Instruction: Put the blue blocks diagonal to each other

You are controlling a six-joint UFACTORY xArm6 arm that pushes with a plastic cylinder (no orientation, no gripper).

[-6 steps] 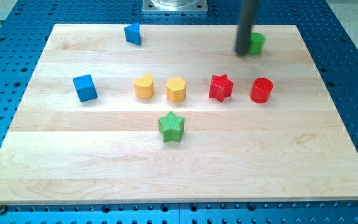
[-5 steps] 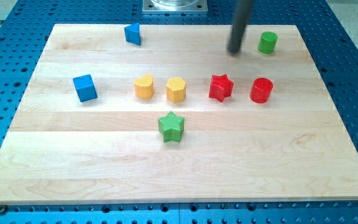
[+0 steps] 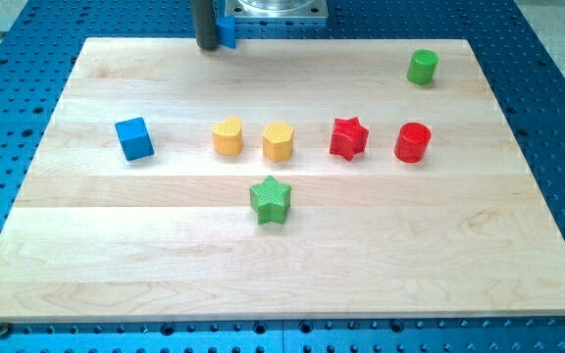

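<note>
Since the earlier picture, my tip (image 3: 205, 45) has swept from beside the green cylinder (image 3: 422, 67) near the board's top right corner across to the top edge, left of centre, and the small blue block (image 3: 227, 30) has been nudged up and right, to the very edge. My tip now stands against that block's left side, but most of it is in view, and I can make out its triangular shape. I have no fingers to spread or close; I only push.

Both blue blocks look like small, light, rigid pieces that should slide easily on the smooth wood, and may twist if pushed off centre. I judge a flat side face is the place to press. The blue cube (image 3: 133, 138) sits alone near the left edge, well apart from the other.

Across the middle runs a row: yellow block (image 3: 228, 136), yellow hexagon (image 3: 278, 140), red star (image 3: 348, 137), red cylinder (image 3: 412, 142). Just below the row sits a green star (image 3: 270, 200). Nothing stands between the two blue blocks.
</note>
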